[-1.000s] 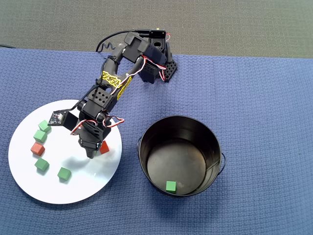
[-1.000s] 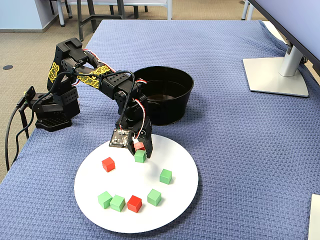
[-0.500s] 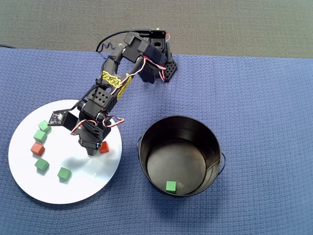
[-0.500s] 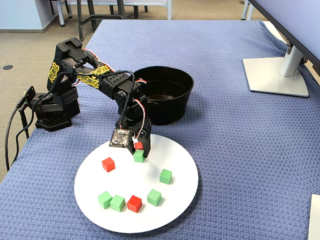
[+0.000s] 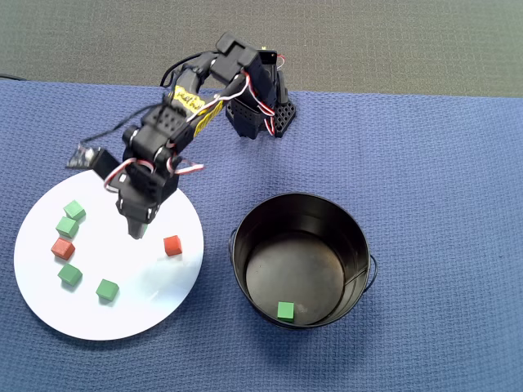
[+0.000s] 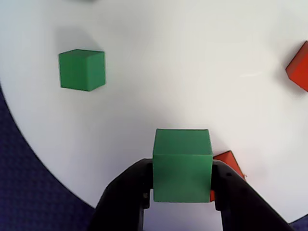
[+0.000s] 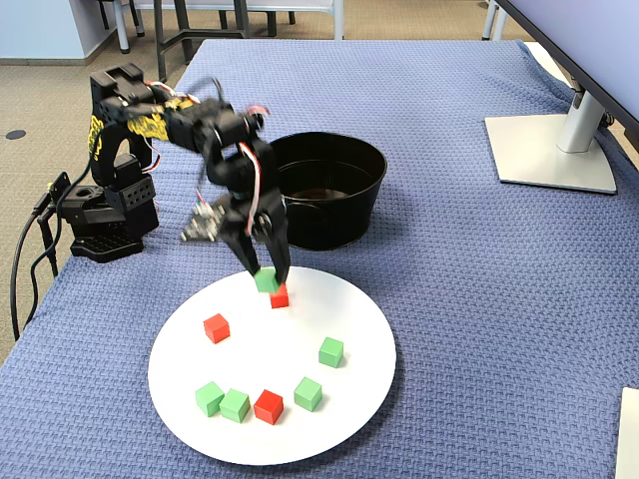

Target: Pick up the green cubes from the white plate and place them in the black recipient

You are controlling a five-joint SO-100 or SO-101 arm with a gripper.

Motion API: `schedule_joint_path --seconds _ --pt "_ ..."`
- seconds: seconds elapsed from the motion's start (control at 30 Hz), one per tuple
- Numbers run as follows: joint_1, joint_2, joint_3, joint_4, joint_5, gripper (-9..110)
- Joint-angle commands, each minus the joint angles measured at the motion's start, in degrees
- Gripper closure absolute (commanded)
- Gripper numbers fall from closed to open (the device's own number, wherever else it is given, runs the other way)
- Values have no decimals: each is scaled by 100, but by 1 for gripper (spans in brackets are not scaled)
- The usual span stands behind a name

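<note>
My gripper (image 6: 182, 179) is shut on a green cube (image 6: 183, 166), held at or just above the white plate (image 6: 168, 72). In the fixed view the held cube (image 7: 266, 280) sits between my fingers, close against a red cube (image 7: 280, 295). In the overhead view my gripper (image 5: 137, 229) covers the held cube. Several other green cubes lie loose on the plate (image 5: 122, 253), such as one (image 5: 107, 289) near its front and one (image 6: 82, 70) in the wrist view. The black bucket (image 5: 347, 237) stands right of the plate with one green cube (image 5: 285, 310) inside.
Red cubes lie on the plate, one (image 5: 172, 245) towards the bucket and one (image 5: 63, 248) among the green ones. The arm's base (image 7: 105, 215) stands at the cloth's edge. A monitor stand (image 7: 554, 150) is on the far side in the fixed view.
</note>
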State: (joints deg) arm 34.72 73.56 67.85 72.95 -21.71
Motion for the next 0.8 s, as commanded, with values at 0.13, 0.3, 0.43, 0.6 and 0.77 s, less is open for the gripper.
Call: schedule_joint_path --seconds 0.13,0.3,0.43,0.6,0.77 --pt "-1081 1441 422 -264 817 102" --pt "-2320 1872 352 -176 1521 102" --pt "-3270 2215 167 0 2013 102" --pt "-4386 2399 404 -229 2399 102" --pt "-5194 2259 703 -396 2549 89"
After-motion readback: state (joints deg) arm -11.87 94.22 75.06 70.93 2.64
